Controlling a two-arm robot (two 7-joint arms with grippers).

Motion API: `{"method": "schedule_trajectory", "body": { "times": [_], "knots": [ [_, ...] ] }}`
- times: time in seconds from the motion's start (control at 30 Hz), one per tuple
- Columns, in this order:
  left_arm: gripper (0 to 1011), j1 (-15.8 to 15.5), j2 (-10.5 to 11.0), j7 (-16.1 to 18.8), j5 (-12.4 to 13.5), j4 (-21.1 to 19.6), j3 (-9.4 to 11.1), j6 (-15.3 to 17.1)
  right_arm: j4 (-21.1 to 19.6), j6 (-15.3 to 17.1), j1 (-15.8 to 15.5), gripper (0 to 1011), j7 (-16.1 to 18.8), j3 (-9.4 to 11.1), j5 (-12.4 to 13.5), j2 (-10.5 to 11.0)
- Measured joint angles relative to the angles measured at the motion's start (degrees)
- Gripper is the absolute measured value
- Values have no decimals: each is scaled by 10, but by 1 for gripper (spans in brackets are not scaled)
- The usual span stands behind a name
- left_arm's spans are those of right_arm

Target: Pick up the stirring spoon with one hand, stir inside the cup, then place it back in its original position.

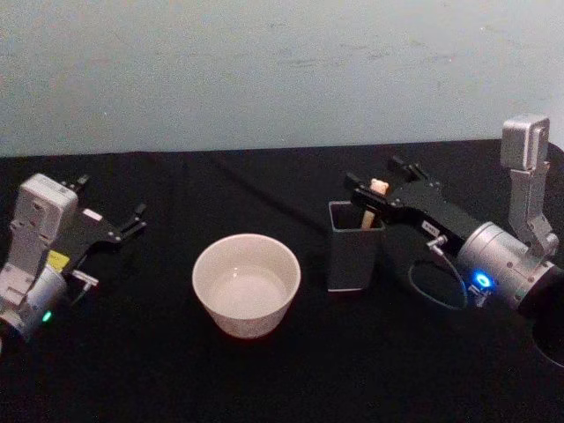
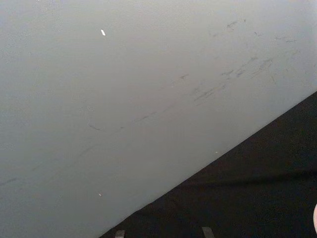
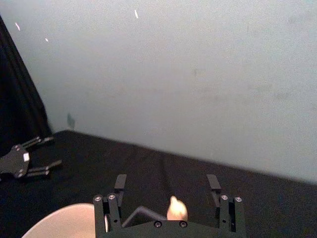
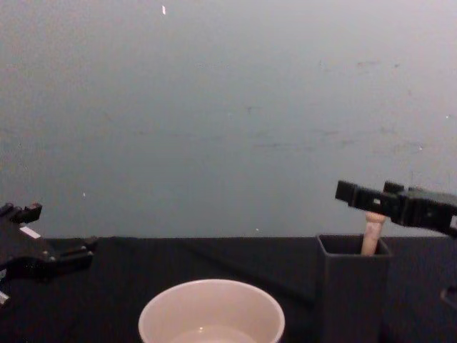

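The stirring spoon [image 1: 377,196] stands upright in the dark holder [image 1: 354,248] (beside the cup [image 1: 247,283]), handle between the right gripper [image 1: 376,188]'s parted jaws, apparently not yet pinched. The left gripper [image 1: 126,223] rests far off, jaws apart.

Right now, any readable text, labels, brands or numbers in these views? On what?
No readable text.
Yellow sticker on the left arm's grey wrist housing: too blurred to read.
Small white label on the left gripper: too small to read.
Small white tag on the right gripper: too small to read.
Wide cream-white cup and dark grey square holder: no markings visible.
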Motion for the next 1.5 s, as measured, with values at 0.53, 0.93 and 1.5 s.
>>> {"method": "schedule_trajectory", "body": {
  "times": [0.53,0.93,1.5],
  "knots": [
    [1001,0,0,0,0,0,0,0,-1,-141,-8,1000,-180,37,-190,-59],
    [1001,0,0,0,0,0,0,0,37,-86,-31,1002,-229,57,-233,-70],
    [1001,0,0,0,0,0,0,0,71,-53,-36,1000,-217,70,-234,-85]
  ]
}}
